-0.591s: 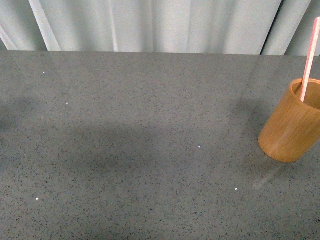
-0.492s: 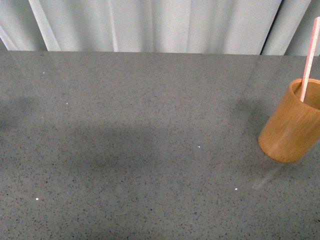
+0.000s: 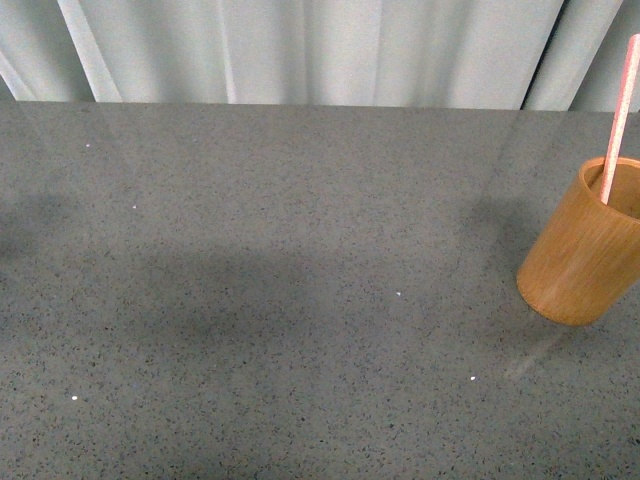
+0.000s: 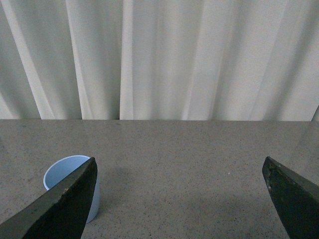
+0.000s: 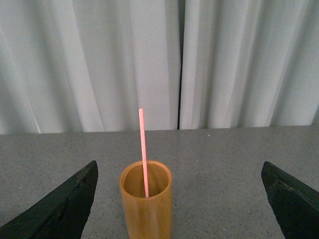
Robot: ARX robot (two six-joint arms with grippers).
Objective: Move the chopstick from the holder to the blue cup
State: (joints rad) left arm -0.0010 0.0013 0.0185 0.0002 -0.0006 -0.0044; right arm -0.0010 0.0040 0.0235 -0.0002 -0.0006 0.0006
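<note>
Nothing is moving since the earlier frame — you're seeing the chopstick (image 3: pixel 617 120) leaning in the holder (image 3: pixel 580 255), far right on the grey speckled table (image 3: pixel 250 280). Blue cup (image 4: pixel 65 170) is sitting by the left gripper (image 4: pixel 179 164); right gripper (image 5: pixel 179 167) is facing the holder — both jaws gaping empty, white curtain (image 3: pixel 300 50) hanging behind.

The robot's body shows only in the two wrist views. The left gripper (image 4: pixel 179 164) has two flat, wedge-shaped fingers (image 4: pixel 65 209), matt black with a faint olive cast, tapering to blunt tips; their edges look pale, rough and slightly chipped. The right gripper (image 5: pixel 179 164) has fingers (image 5: pixel 62 206) of the same dark, tapered, scuffed make
</note>
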